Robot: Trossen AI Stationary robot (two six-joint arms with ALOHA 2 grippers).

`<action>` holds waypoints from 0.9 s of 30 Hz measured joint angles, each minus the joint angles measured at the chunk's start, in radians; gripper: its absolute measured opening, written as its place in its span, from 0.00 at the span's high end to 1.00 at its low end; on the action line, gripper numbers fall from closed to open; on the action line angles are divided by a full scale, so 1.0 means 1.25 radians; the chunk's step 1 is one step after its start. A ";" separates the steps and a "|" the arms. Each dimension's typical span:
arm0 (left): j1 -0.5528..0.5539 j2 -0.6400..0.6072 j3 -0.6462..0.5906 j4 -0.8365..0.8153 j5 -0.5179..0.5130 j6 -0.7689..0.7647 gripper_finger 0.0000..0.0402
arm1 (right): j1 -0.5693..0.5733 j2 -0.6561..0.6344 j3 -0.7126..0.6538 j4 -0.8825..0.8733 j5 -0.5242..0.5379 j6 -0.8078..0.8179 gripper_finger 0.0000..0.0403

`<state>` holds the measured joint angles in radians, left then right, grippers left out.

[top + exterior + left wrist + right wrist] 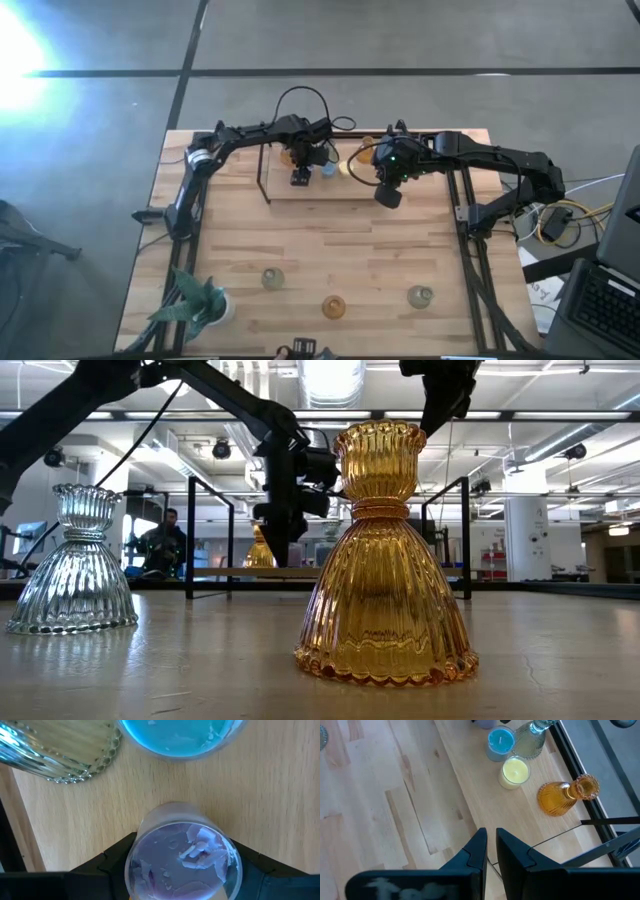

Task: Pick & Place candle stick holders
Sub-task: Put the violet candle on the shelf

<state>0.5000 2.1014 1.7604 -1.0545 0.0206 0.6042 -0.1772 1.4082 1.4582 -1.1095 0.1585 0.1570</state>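
Right now, left gripper (182, 870) clamps the purple candle holder (182, 862).

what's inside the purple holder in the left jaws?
The purple holder, between the left gripper jaws, holds pale purple wax with a rough, flaky top. No wick shows. What lies below the wax surface is covered.

Ribbed glossy glass on amber holder (385, 560) and clear holder (77, 565); matt pale wood table (350, 240); matt black gripper fingers (515, 852).
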 joint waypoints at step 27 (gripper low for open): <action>0.000 0.000 -0.001 0.018 0.005 -0.012 0.31 | 0.000 0.000 0.000 0.000 0.000 0.006 0.92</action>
<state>0.5003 2.1014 1.7596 -1.0315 0.0269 0.5887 -0.1776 1.4082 1.4582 -1.1093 0.1581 0.1650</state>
